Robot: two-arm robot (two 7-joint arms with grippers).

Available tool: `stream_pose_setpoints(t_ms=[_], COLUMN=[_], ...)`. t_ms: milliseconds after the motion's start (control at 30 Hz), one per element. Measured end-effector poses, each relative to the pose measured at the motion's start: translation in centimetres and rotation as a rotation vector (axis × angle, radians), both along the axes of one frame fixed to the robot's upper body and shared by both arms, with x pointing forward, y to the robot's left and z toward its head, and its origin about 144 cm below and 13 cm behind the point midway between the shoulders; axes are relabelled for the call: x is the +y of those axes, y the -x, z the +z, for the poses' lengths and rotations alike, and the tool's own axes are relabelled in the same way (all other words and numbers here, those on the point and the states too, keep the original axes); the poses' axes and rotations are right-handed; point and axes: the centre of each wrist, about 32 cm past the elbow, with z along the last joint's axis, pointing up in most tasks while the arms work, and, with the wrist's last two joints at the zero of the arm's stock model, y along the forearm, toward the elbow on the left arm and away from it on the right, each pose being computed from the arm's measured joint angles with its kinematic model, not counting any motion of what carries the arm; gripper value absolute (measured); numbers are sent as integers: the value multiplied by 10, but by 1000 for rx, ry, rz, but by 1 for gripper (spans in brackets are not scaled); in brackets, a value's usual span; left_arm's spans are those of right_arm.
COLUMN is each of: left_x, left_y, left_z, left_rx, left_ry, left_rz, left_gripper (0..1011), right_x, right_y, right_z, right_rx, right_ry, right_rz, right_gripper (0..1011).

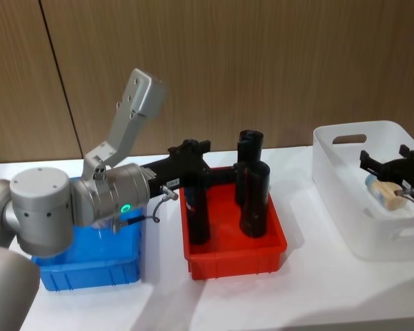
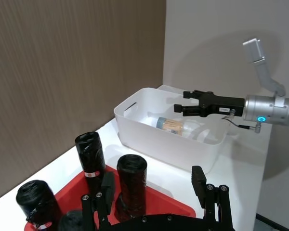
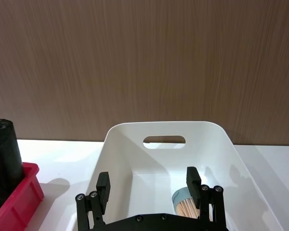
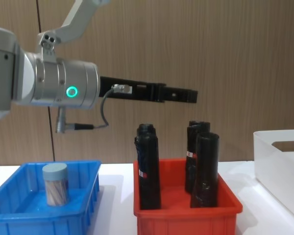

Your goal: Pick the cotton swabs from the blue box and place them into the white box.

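One cotton swab jar (image 4: 55,183) with a pale blue-grey lid stands upright in the blue box (image 4: 90,196). Another swab jar (image 2: 171,126) lies on its side in the white box (image 2: 154,139), also seen in the right wrist view (image 3: 185,202). My right gripper (image 3: 148,183) hovers open just above that jar, inside the white box's (image 1: 345,179) walls, with nothing between its fingers. My left gripper (image 2: 151,185) is open and empty, held high over the red bin (image 1: 234,255), well clear of the blue box (image 1: 90,265).
The red bin (image 4: 186,210) sits between the two boxes and holds four tall black wrapped cylinders (image 4: 148,166). A wood-panel wall runs close behind the white table. Open table lies in front of the bins.
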Motion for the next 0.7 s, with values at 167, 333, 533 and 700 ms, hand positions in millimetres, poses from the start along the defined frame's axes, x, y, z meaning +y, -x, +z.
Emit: stream_pose_setpoints(t_ms=[167,333,533,700], left_x=[-1,-1,-3,-4], left_y=[8,17,30,41], left_z=[-9,-18,-31,-40], left_rx=[-31,-64,-107,-146], left_ry=[-16,-32,-50,-61], left_rz=[47,94,155,206], left_gripper=[1004,1004,1004,1004], right_x=[6,13,22,31], right_y=[9,18,31,43], right_z=[-2,-3,-5,-6], right_rx=[-10,-22,-36,-50], right_ry=[12,23,34,41], right_rz=[10,22,38,53], right_gripper=[1002,1002,1002,1001])
